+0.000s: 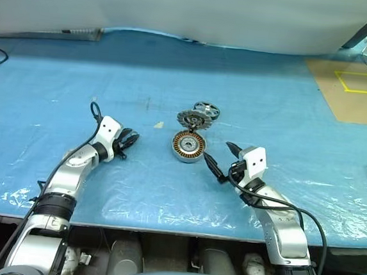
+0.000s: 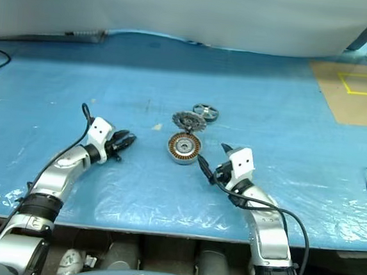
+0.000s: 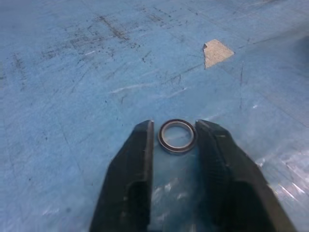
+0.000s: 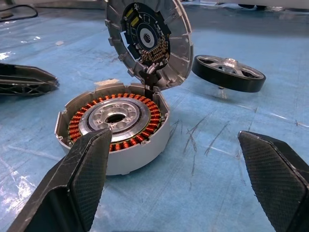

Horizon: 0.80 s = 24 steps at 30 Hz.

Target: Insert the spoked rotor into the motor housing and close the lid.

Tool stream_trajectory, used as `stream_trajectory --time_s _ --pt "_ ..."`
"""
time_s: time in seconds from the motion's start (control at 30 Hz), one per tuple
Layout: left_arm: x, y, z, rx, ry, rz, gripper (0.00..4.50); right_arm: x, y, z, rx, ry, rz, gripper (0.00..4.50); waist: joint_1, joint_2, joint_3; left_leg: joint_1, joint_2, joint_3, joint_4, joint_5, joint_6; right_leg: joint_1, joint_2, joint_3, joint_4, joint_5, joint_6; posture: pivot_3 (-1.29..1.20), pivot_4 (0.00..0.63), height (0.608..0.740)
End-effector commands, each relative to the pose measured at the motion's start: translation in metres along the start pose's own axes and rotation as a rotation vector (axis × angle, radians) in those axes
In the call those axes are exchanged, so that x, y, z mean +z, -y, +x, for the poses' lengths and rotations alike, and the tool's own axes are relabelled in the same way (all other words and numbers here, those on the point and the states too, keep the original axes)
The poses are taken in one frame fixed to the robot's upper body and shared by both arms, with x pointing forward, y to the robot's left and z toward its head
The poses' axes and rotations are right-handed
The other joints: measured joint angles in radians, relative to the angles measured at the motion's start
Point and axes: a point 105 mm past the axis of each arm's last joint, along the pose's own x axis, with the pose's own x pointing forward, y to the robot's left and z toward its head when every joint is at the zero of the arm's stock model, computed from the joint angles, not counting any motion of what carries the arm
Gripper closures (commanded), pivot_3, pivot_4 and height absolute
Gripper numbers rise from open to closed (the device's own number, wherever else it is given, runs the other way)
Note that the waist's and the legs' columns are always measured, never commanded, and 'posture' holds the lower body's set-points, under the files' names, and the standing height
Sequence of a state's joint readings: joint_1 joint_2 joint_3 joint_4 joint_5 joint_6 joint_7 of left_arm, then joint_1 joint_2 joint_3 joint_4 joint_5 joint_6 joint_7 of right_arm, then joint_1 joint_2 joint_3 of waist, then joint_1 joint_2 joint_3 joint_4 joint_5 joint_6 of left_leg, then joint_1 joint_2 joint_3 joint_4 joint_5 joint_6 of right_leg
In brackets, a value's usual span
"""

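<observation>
Blue plastic-covered tabletop, motor housing in the middle with its lid hinged up. Spoked rotor lies just beyond the housing. Right end effector, fingers wide apart, sits closer; left end effector brackets a small ring.

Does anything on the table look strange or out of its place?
Yes. A small metal ring lies loose on the blue sheet between the left gripper fingers, apart from the motor housing. The spoked rotor rests tilted.
</observation>
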<state>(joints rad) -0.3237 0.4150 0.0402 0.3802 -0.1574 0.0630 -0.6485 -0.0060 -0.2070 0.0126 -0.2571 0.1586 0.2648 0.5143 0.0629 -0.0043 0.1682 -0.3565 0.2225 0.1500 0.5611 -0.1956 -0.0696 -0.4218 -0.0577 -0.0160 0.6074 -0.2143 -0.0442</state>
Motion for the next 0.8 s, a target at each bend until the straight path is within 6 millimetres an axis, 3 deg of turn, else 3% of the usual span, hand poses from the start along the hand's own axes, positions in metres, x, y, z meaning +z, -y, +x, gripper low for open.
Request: stream_trajectory --time_s 0.03,0.2,0.47,0.67,0.8 --pt "-0.019 0.001 -0.015 0.010 -0.075 -0.028 3.84 0.016 0.000 0.001 0.009 0.054 -0.017 0.06 0.000 0.000 0.000 0.000 0.000 0.000 0.000 0.000 0.000 0.000 0.000 0.000 0.000 0.000 0.000 0.00 0.150 0.740" --pt "0.012 0.014 -0.012 -0.068 -0.011 0.000 3.84 0.019 -0.006 0.001 0.051 0.072 -0.043 0.06 0.003 0.000 0.000 0.001 0.000 0.000 0.000 0.000 0.000 0.000 0.000 0.000 0.000 0.000 0.000 0.00 0.150 0.740" --pt "0.065 0.045 0.007 -0.296 0.056 0.110 3.84 0.007 -0.018 -0.002 0.114 0.045 -0.041 0.06 0.007 0.000 0.000 -0.004 0.000 0.000 0.001 0.000 0.000 -0.002 0.000 -0.001 -0.001 0.000 0.000 0.00 0.150 0.740" --pt "0.084 0.075 0.017 -0.473 0.071 0.186 3.84 0.001 -0.020 -0.005 0.129 0.024 -0.050 0.06 0.003 0.001 0.000 -0.004 0.000 0.000 0.000 0.000 0.000 -0.002 0.000 -0.001 -0.001 0.000 0.000 0.00 0.150 0.740" --pt "0.084 0.088 0.027 -0.516 0.067 0.210 3.84 0.000 -0.021 -0.004 0.134 0.020 -0.040 0.06 0.005 0.001 0.000 -0.004 0.000 0.000 0.000 0.000 0.000 -0.002 0.000 -0.001 -0.001 0.000 0.000 0.00 0.150 0.740"
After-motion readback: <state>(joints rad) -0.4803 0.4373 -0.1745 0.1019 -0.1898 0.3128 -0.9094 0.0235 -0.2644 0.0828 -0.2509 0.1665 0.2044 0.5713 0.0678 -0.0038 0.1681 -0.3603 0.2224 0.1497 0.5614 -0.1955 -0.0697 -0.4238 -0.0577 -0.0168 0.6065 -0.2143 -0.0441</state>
